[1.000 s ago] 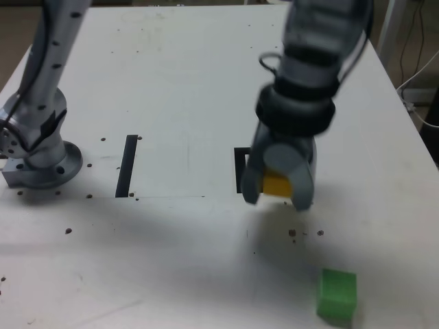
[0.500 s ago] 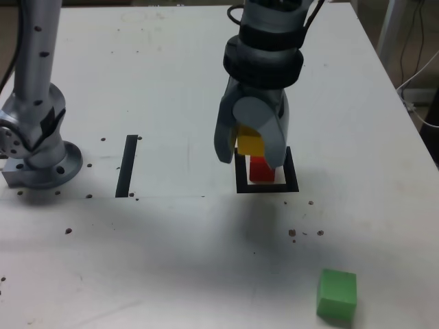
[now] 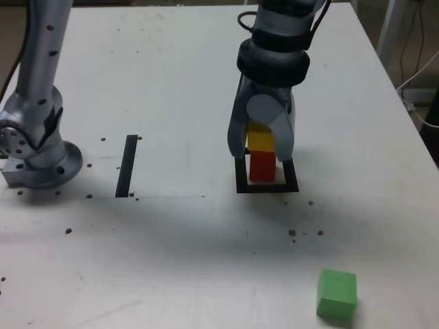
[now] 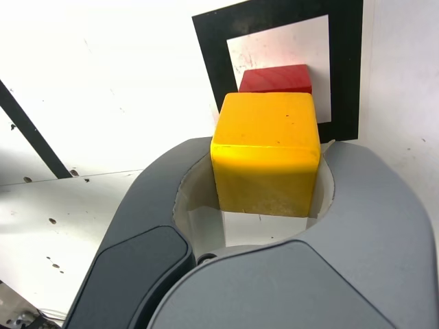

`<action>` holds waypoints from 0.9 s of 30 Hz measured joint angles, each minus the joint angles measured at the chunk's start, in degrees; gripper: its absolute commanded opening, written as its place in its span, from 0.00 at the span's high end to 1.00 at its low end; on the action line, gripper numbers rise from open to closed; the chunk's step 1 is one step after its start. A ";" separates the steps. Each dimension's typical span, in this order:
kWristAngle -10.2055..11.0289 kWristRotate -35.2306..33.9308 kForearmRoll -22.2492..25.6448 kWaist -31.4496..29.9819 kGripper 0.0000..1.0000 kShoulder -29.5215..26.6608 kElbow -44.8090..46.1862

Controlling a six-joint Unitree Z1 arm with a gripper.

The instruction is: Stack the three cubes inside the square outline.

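My gripper [image 3: 260, 149] is shut on the yellow cube [image 3: 260, 140], holding it right over the red cube [image 3: 261, 166]. Their faces seem to meet in the exterior view. The red cube stands inside the black square outline [image 3: 267, 188]. In the wrist view the yellow cube [image 4: 266, 151] sits between the grey fingers [image 4: 161, 181], and the red cube [image 4: 274, 78] shows just beyond it within the square outline [image 4: 209, 48]. Alone near the front edge, at the exterior view's right, lies the green cube [image 3: 337, 294].
A single black stripe [image 3: 127, 166] lies on the white table at the exterior view's left of the outline. The arm's metal base [image 3: 38, 154] stands at the far left. Cables hang past the table's right edge [image 3: 418, 103]. Small dark specks dot the tabletop.
The gripper carried the yellow cube back over the outline, then shifted slightly right and still holds it just over the red cube. The green cube has not moved.
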 measured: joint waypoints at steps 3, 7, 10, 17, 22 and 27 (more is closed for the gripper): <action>-0.09 0.11 -0.03 0.24 0.74 0.32 -0.13; -0.80 0.18 -0.39 0.31 0.74 0.67 -0.14; -1.46 0.21 -0.89 0.31 0.74 1.14 -0.14; -2.81 0.25 -1.62 0.32 0.74 1.59 -0.12; -3.01 0.26 -1.86 0.32 0.74 1.84 0.14; -3.05 0.26 -2.19 0.38 0.74 1.87 1.37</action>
